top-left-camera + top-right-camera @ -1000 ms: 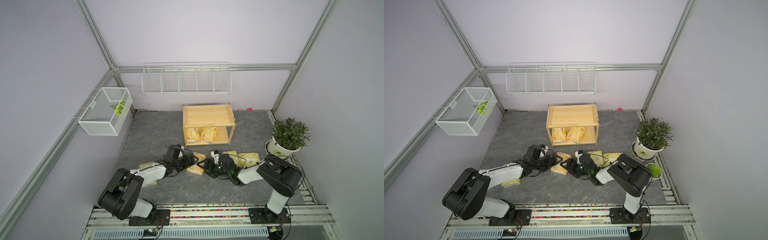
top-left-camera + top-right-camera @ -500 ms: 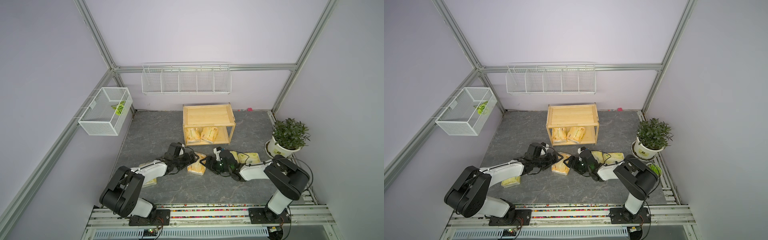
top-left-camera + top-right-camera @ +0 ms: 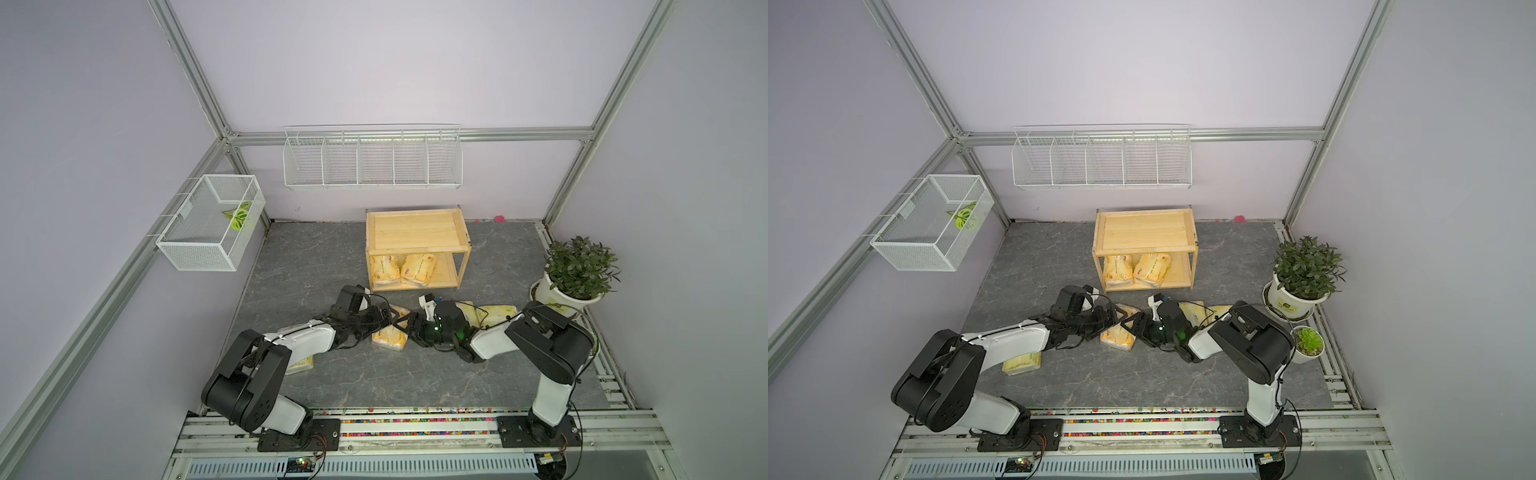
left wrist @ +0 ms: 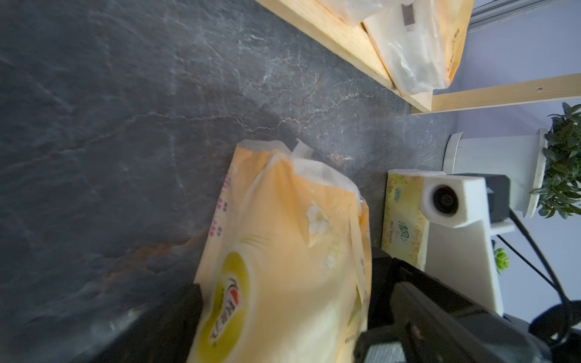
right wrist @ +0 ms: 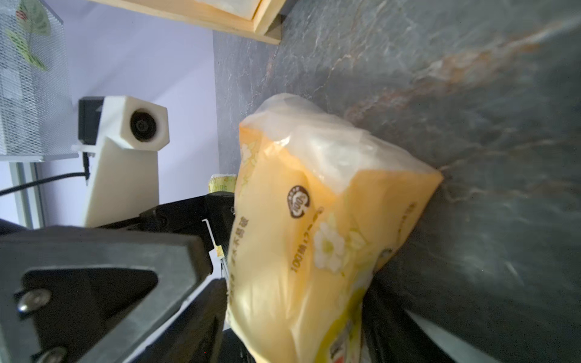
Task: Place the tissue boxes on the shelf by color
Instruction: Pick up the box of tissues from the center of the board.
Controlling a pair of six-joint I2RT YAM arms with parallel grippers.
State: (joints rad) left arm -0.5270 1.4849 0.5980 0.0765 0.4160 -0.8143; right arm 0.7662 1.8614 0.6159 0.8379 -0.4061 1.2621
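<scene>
Both arms are down low at mid-floor, meeting at one orange plastic-wrapped tissue pack (image 3: 388, 337). It lies on the dark grey stone-look floor (image 3: 374, 386), just on the near side of the two-tier light wooden shelf (image 3: 415, 230).

The left gripper (image 3: 384, 319) comes in from the left with its jaws closed in on the pack's sides. In the left wrist view that orange pack (image 4: 283, 267) sits between them, so it reads as squeezing, not released.

The right gripper (image 3: 409, 329) comes in from the right, jaws either side of the same pack (image 5: 314, 235). That wrist view shows they are clamped on it, not only flanking it.

On the shelf's lower tier, towards the left, one more orange pack (image 3: 384, 268) and its orange neighbour (image 3: 417, 268) stand side by side, touching.

On the floor to the right, partly behind the right arm, lie a pale yellow-green tissue pack (image 3: 467, 308) and a second pale pack (image 3: 503, 311). A third pale pack (image 3: 1021, 362) lies near-left, tucked half under the left arm.

Far right, a green potted plant (image 3: 577, 266) stands by the wall.
</scene>
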